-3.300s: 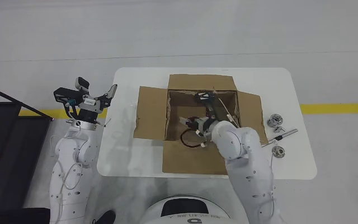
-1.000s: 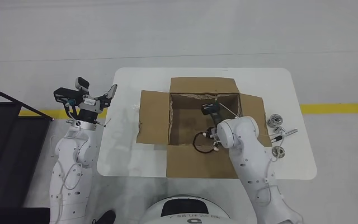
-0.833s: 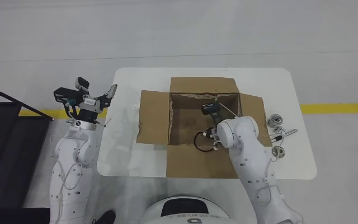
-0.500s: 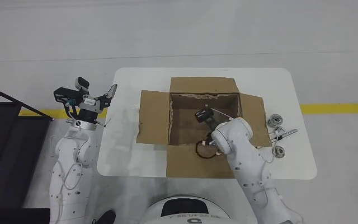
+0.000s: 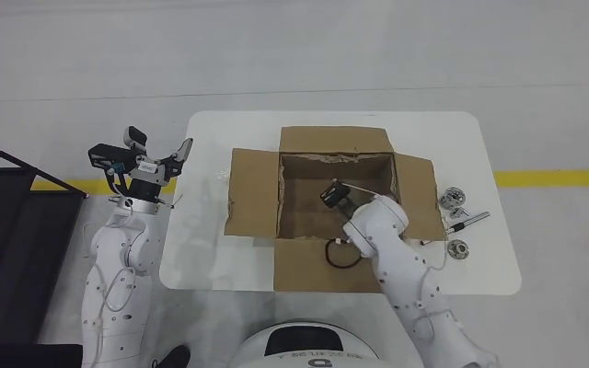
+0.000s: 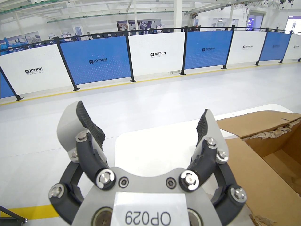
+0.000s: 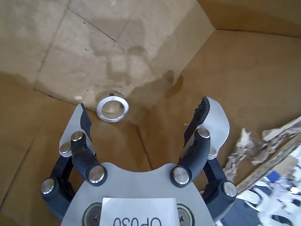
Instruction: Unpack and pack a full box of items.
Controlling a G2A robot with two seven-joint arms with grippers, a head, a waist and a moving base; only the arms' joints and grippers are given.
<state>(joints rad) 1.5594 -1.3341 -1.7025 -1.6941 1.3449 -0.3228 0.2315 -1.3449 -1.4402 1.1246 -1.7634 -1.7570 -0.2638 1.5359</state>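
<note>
Right gripper (image 7: pixel 143 109): spread wide, holding nothing, lowered inside the box by its near right corner and angled toward the floor.
Silver metal ring (image 7: pixel 112 109): flat on the box floor, just past one fingertip, off to one side of the gap, untouched.
Open brown cardboard box (image 5: pixel 336 138): mid-table, with all four flaps folded outward.
Small metal parts (image 5: pixel 451 198): on the white table (image 5: pixel 212 267) just outside the box's right flap, probably unpacked already.
Left gripper (image 6: pixel 142 116): also wide and empty, raised beyond the table's left edge, well apart from the box.
Step in hand: unpacking, most likely going for the ring.
Next move: shift sideways to centre the ring between the fingers, sink lower, then close across its rim. Thin and flush against cardboard, so likely to skid away or slip out.
Change: 3.3 s ago, higher and farther left, pointing toward the box's left side; since then drawn back toward the near side and turned. Box nudged slightly rightward. Left arm and table parts as before.
</note>
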